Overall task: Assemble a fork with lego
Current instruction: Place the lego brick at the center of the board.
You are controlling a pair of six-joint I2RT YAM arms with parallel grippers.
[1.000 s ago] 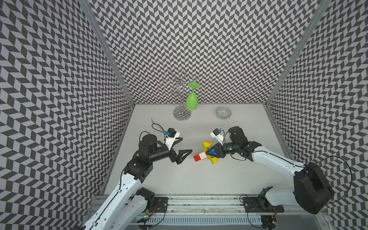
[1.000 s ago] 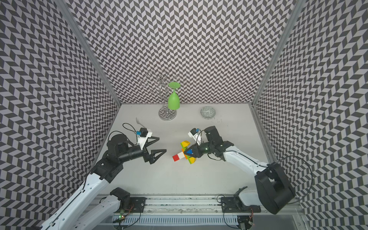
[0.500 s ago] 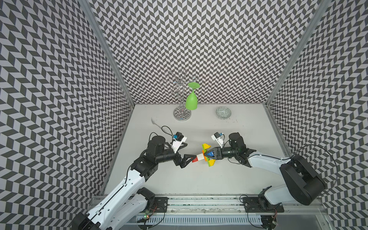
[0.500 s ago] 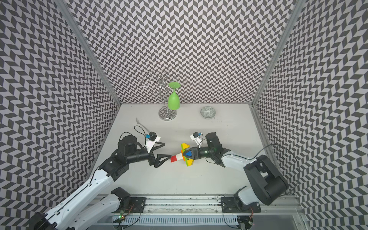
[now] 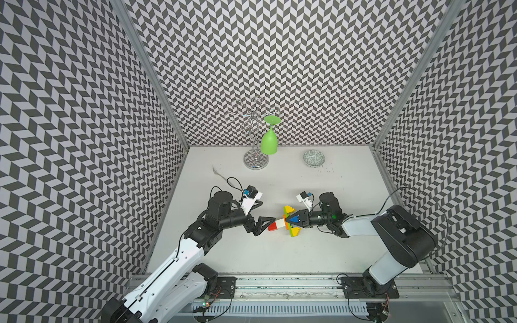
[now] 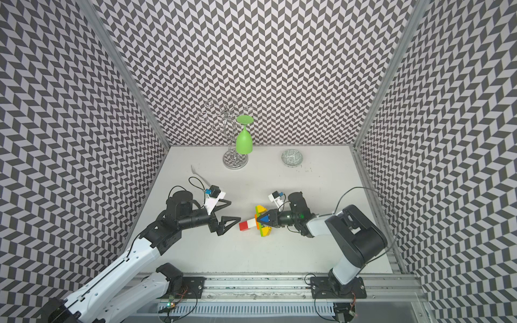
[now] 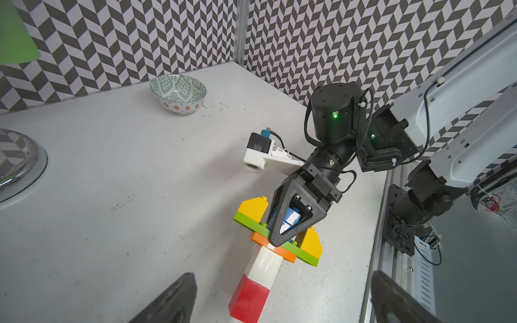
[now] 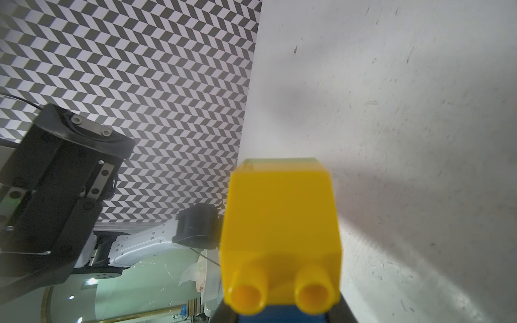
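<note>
Right hand of mine is pinched on the blue middle prong of the multicoloured plastic brick fork, whose red-and-white handle points straight away from that hand. My left hand faces it, spread wide, with the handle's red end just at its fingertips over the white worktop.

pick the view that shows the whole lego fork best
Left wrist view: the lego fork shows close and nearly whole, red brick to yellow prongs, right gripper shut on it. Both top views show it small; the right wrist view catches mostly one yellow prong.
</note>
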